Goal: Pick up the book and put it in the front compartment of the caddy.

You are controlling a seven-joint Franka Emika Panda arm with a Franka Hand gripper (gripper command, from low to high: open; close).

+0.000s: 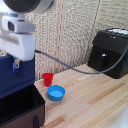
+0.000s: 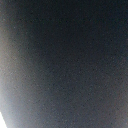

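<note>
A light wooden plank table (image 1: 90, 100) fills the lower right of the frame. On it stand a small red plastic cup (image 1: 47, 79), a shallow blue plastic bowl (image 1: 56, 92) just beside it, a black boxy machine (image 1: 111, 52) at the upper right, and a black soft-sided fabric caddy (image 1: 20, 111) at the lower left.

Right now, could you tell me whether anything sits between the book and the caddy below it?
Nothing visible does. The book hangs at the pincer directly above the caddy, with only open space between them.
</note>
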